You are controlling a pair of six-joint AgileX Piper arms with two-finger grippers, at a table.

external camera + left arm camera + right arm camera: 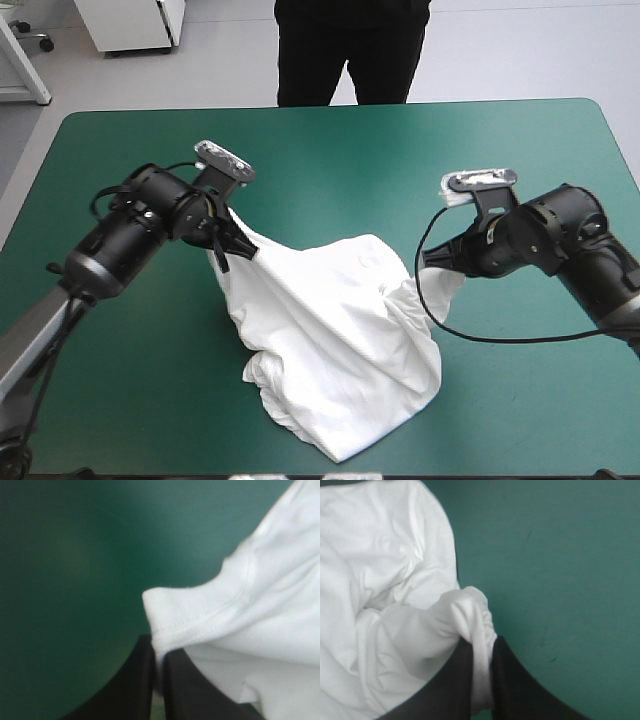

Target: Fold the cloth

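The white T-shirt (330,340) sits at the middle of the teal-green table (330,150), toward the near edge. It is crumpled and partly raised, with its lower folds heaped on the cover. The left gripper (228,245) is clenched on a stitched hem (200,622) at the shirt's left corner. The right gripper (432,262) is clenched on a bunched wad of fabric (475,615) at its right side. The cloth sags between the two grips, creased throughout.
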